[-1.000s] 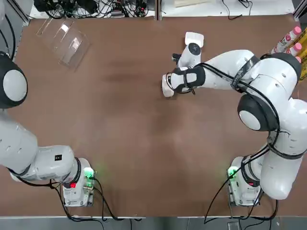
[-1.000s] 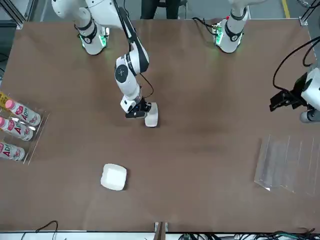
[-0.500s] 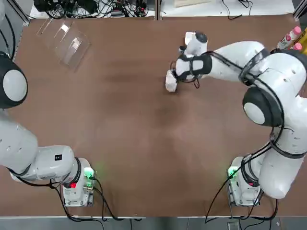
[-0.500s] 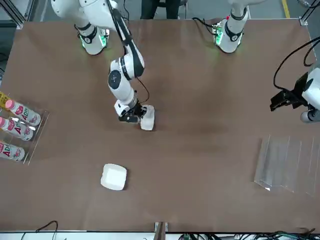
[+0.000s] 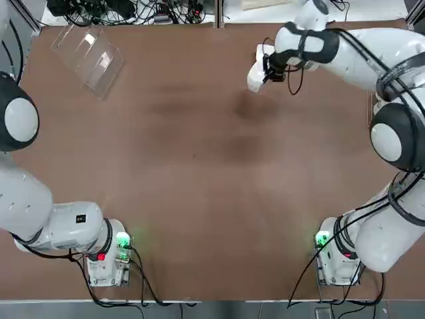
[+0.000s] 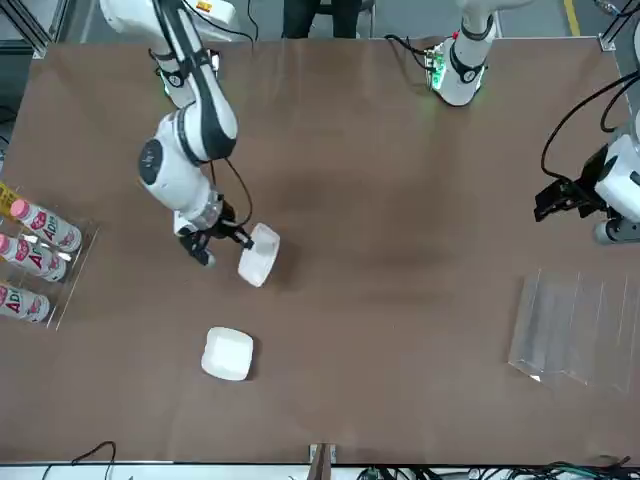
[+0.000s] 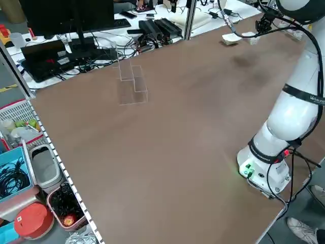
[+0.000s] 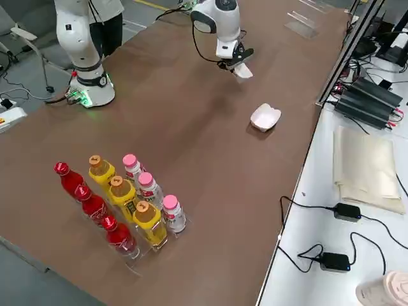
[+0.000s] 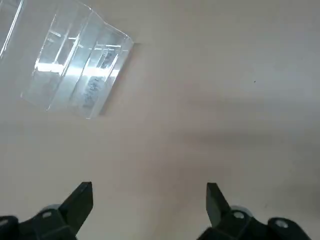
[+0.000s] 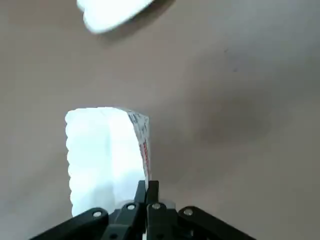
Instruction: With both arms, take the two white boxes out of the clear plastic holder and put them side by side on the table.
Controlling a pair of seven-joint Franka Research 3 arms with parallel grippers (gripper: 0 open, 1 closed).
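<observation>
Step in hand, as I judge it: placing the second box. Both are out of the clear plastic holder (image 6: 572, 335); one white box (image 6: 228, 354) lies flat on the table (image 6: 400, 250). My right gripper (image 10: 146, 186), over the robot's right half of the table, is clenched on the other white box (image 10: 102, 155), gripping it near one edge. That box hangs tilted, near its mate but apart from it. My left gripper (image 9: 149, 187) is parked near the holder on the robot's left, fingers spread, grasping nothing.

Next move, my estimate: carry the held box beside the resting one, turn it level and line up the sides, lower, then release. Risk: the edge grip may let it swivel, or it may nudge its mate on the way down.

Appearance: both boxes plain white, with rounded corners. In the right wrist view the held one shows a scalloped outline and a narrow side with dark and red print; its broad face is glaringly bright.
</observation>
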